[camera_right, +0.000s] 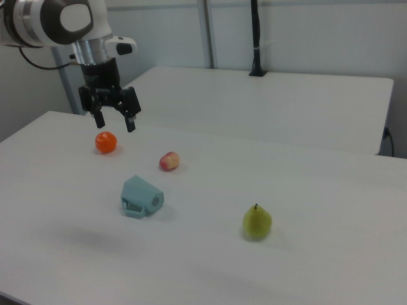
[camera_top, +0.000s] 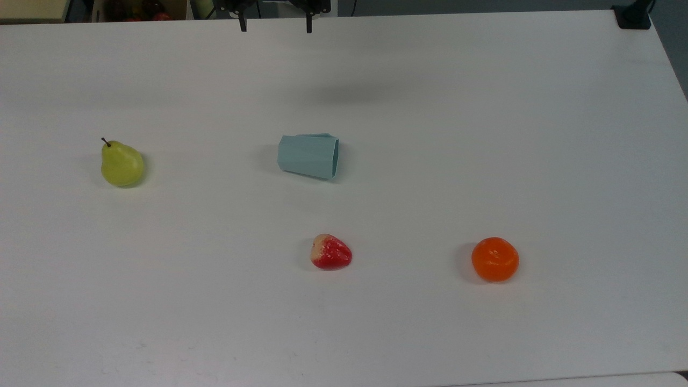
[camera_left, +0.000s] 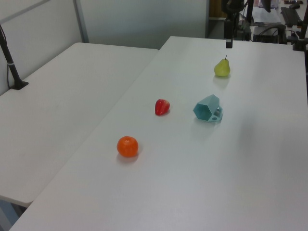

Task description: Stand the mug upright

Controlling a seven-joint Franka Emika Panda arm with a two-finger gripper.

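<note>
Right view, gripper (camera_right: pixel 115 122): fingers spread, empty, high up, away from the mug.
Mug (camera_top: pixel 308 156): on its side.
Pear (camera_top: pixel 121 164): well apart from mug.

From my remote seat the arm (camera_right: pixel 57 22) is the usual Panda look: glossy white rounded shells with a dark grey oval cap on the side of the joint and a dark band where two segments meet. Below that sits a small white block with a dark patch on it, then everything goes black. The gripper (camera_right: pixel 115 119) is a matte black body with two short black fingers (camera_right: pixel 130 123) ending in blunt tips. A thin black cable loops off behind the white shells.
</note>
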